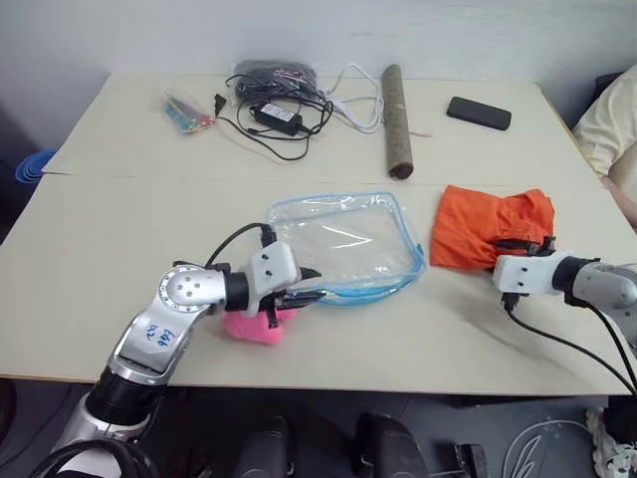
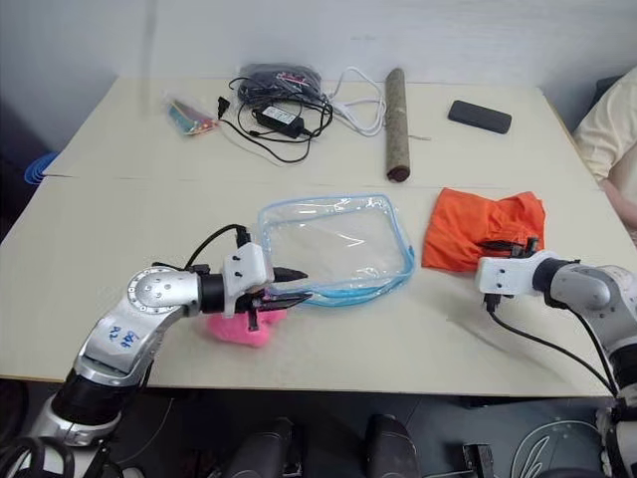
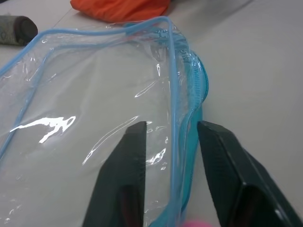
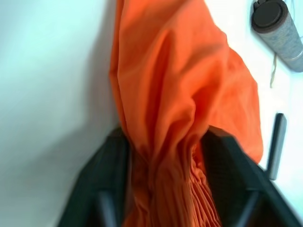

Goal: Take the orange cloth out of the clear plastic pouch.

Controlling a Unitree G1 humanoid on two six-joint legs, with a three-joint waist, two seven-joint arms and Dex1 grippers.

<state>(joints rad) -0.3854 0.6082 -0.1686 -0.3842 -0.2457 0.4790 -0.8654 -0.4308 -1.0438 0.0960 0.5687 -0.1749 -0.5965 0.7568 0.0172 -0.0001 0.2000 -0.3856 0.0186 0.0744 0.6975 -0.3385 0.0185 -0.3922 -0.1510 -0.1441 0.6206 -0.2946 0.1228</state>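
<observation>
Cream laminate tabletop (image 1: pixel 119 229) stands against a pale wall, with a person's sleeve (image 1: pixel 615 115) at its right edge. On it the bright orange wrinkled cloth (image 1: pixel 486 224) lies outside, just right of the clear blue-trimmed plastic pouch (image 1: pixel 343 239). The left gripper (image 3: pixel 171 142) stands parted astride the pouch's zipper edge. The right gripper (image 4: pixel 165 151) is spread around bunched cloth, possibly touching.

blue handwritten marking on the left arm, white label on the black power adapter

beige table (image 1: pixel 119 249) against white wall (image 1: pixel 299 30)
</observation>
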